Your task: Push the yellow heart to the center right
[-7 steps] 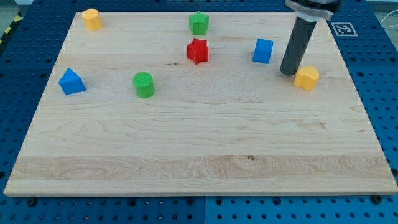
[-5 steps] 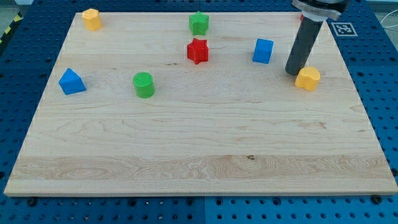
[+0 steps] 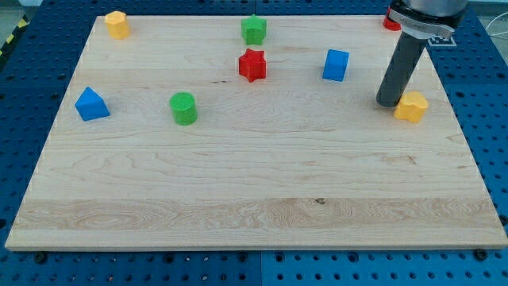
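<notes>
A pale wooden worktop (image 3: 254, 191) fills the frame, set on a blue perforated base (image 3: 492, 95), with the dark rod (image 3: 401, 67) of the arm standing over its right side. There is no pincer on this rig, so no opening can be reported; the rod simply ends in my tip (image 3: 388, 103), which rests on the wood at the yellow heart's left edge, touching it or very nearly so. The yellow heart (image 3: 412, 106) lies close to the worktop's right edge, a little above the middle of that side. Other blocks sit well apart from the action: a blue cube (image 3: 336, 65) to the upper left of the rod, a red star (image 3: 252, 64) and a green star (image 3: 254, 29) near the top centre, a green cylinder (image 3: 183, 108) and a blue wedge-like block (image 3: 91, 104) on the left, another yellow block (image 3: 117, 25) in the top left corner, and a sliver of a red block (image 3: 391, 23) partly hidden behind the rod at the top right. The push looks to be in its closing stage, with the heart nearly at the centre right. The next move would seem to call for a short nudge toward the view's bottom, taken gently so the heart does not slide off the right edge.
</notes>
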Controlling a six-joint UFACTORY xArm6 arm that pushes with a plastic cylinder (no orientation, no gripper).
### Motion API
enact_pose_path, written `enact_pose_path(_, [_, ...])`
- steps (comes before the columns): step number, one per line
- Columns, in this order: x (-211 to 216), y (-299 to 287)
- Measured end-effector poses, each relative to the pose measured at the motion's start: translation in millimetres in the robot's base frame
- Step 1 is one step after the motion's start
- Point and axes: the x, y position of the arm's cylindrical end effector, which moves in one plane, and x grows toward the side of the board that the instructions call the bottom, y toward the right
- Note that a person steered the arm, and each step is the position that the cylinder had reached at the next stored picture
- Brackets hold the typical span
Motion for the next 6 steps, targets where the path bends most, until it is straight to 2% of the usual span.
enact_pose_path(3, [21,-7])
enact_pose_path(6, [16,24])
